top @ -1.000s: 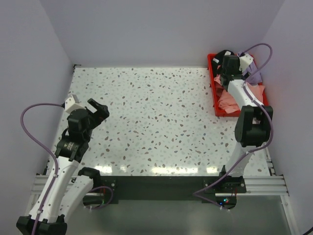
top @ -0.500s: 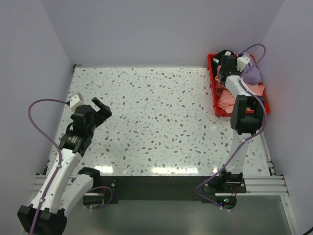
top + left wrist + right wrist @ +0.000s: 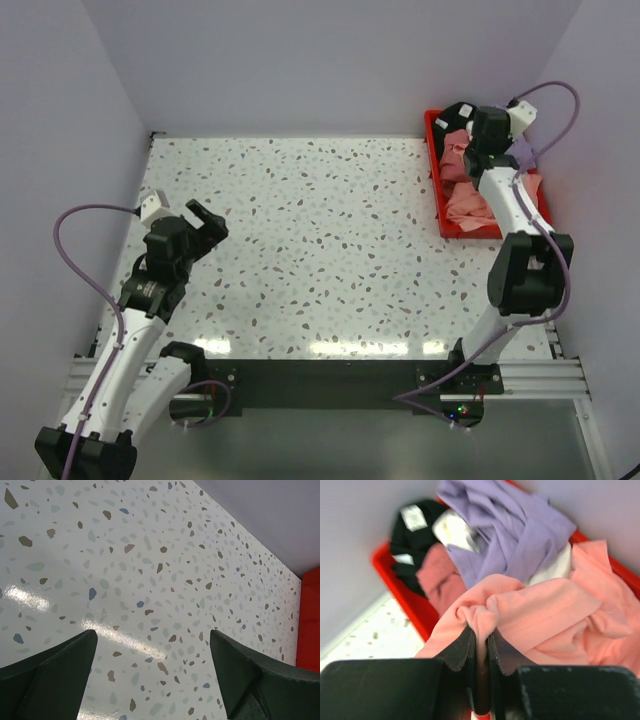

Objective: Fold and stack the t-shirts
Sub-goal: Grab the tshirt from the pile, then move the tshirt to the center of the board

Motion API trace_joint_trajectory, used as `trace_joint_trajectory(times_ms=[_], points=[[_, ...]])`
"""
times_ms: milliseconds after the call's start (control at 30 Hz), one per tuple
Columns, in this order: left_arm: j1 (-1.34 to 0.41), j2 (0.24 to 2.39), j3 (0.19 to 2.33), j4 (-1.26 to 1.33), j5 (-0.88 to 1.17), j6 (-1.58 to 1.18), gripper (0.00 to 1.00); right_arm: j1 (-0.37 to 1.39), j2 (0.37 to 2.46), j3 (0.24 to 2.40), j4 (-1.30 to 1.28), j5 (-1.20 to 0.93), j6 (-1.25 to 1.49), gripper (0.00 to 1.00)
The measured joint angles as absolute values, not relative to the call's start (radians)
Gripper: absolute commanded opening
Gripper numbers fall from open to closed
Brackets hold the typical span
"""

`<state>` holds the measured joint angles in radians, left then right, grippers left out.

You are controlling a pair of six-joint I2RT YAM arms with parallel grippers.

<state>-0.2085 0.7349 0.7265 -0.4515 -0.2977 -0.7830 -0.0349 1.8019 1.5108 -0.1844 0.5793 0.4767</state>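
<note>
A red bin (image 3: 437,180) at the table's back right holds a heap of t-shirts: pink (image 3: 555,605), purple (image 3: 510,535), black (image 3: 412,540) and white (image 3: 452,530). My right gripper (image 3: 481,632) is shut on a pinched fold of the pink t-shirt, lifting it a little above the heap. From above, that gripper (image 3: 462,140) sits over the bin's far end with pink cloth (image 3: 468,205) under it. My left gripper (image 3: 200,228) hovers open over the table's left side; its dark fingers (image 3: 55,665) stand wide apart with bare tabletop between them.
The speckled white table (image 3: 320,240) spreads between the arms. Lilac walls close in the back and both sides. The bin's red wall (image 3: 310,620) shows at the right edge of the left wrist view. The right arm's purple cable (image 3: 555,95) loops above the bin.
My right gripper dropped into the bin, shut on the pink t-shirt and has pulled a fold of it up. The left arm shifted slightly and stays open.
</note>
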Motion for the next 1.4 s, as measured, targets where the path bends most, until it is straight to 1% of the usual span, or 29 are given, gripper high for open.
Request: trace_joint_trajectory(times_ms=[267,367,500,600,767,967,1067,1200,1267,1333,1400], points=[[-0.208,0.717,0.725,-0.449,-0.270,-0.785,1.00,0.007,1.468,1.493,-0.153,0.438,0.420,0.00],[-0.208,0.715,0.725,-0.449,-0.261,-0.785,1.00,0.050,1.409,1.551,-0.169,0.371,0.402,0.00],[-0.208,0.709,0.722,-0.448,-0.249,-0.785,1.00,0.115,1.379,1.661,-0.174,0.261,0.387,0.00],[-0.208,0.708,0.722,-0.439,-0.238,-0.785,1.00,0.164,1.390,1.779,-0.205,0.171,0.383,0.00],[-0.208,0.708,0.722,-0.430,-0.225,-0.786,1.00,0.275,1.469,2.028,-0.248,0.056,0.379,0.00],[-0.208,0.707,0.722,-0.427,-0.204,-0.794,1.00,0.439,1.596,2.284,-0.270,-0.031,0.384,0.00],[-0.208,0.706,0.722,-0.428,-0.189,-0.794,1.00,0.524,1.646,2.360,-0.270,-0.041,0.393,0.00],[-0.208,0.697,0.722,-0.434,-0.180,-0.799,1.00,0.626,1.666,2.371,-0.271,-0.044,0.399,0.00],[-0.208,0.686,0.722,-0.441,-0.178,-0.804,1.00,0.644,1.655,2.326,-0.260,-0.036,0.399,0.00],[-0.208,0.672,0.722,-0.455,-0.179,-0.813,1.00,0.644,1.608,2.204,-0.231,-0.003,0.397,0.00],[-0.208,0.658,0.721,-0.471,-0.181,-0.826,1.00,0.640,1.544,2.015,-0.191,0.073,0.381,0.00]])
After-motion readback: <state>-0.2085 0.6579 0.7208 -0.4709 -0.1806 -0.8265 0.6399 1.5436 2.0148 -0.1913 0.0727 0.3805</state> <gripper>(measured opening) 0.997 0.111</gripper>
